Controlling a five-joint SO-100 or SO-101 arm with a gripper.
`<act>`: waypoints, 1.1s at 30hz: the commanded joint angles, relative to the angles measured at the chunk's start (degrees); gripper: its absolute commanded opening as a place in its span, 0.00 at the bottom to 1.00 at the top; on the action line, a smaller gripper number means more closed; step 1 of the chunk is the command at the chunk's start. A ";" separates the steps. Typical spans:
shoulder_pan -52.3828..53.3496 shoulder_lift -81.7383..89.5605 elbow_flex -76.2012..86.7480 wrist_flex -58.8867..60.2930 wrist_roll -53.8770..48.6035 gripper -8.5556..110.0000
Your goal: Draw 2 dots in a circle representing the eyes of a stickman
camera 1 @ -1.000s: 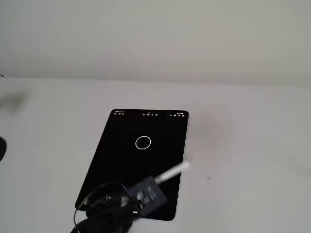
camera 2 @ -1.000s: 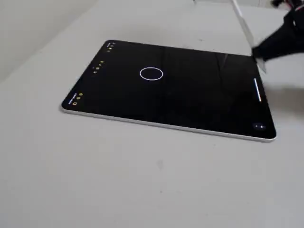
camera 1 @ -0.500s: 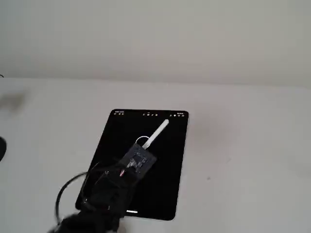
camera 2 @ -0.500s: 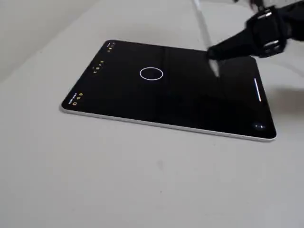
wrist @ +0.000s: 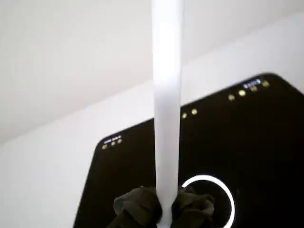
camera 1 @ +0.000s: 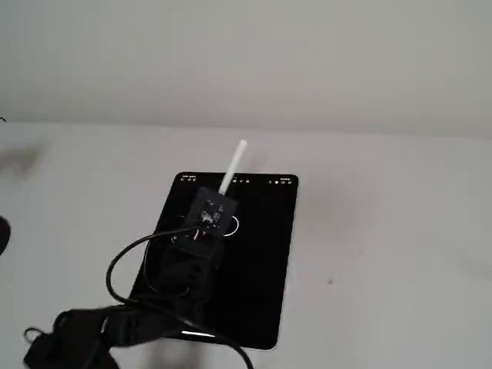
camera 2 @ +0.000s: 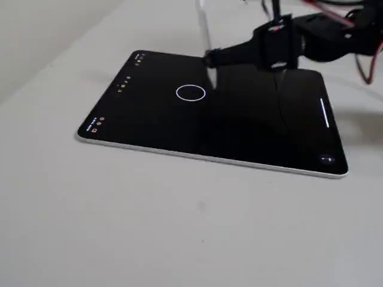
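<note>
A black tablet (camera 1: pixel 261 292) lies flat on the pale table, with the circle (camera 2: pixel 191 92) drawn as a thin white ring on its screen (camera 2: pixel 239 131). My gripper (camera 2: pixel 214 58) is shut on a white stylus (camera 2: pixel 204 24) that stands nearly upright. Its lower end hangs just right of the ring, and I cannot tell if it touches the glass. In a fixed view the gripper (camera 1: pixel 219 198) covers most of the circle (camera 1: pixel 234 225). The wrist view shows the stylus (wrist: pixel 167 104), the gripper (wrist: pixel 164 211) and part of the circle (wrist: pixel 227 190). No dots show inside the ring.
A black cable (camera 1: pixel 123 261) loops beside the arm, and red wires (camera 2: pixel 359 15) run along it. Small icons (camera 2: pixel 122 84) line one screen edge, and a white bar (camera 2: pixel 325 112) marks the opposite one. The pale table (camera 2: pixel 179 227) surrounds the tablet (wrist: pixel 266 133).
My gripper has carried the stylus from the tablet's edge across the screen to beside the circle. The stylus has swung from slanted to nearly upright.
</note>
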 commanded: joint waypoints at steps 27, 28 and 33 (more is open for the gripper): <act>2.29 -15.82 -19.69 -5.89 -14.33 0.07; 2.37 -16.00 -19.69 -5.89 -14.68 0.07; 2.37 -16.70 -19.78 -6.50 -15.29 0.07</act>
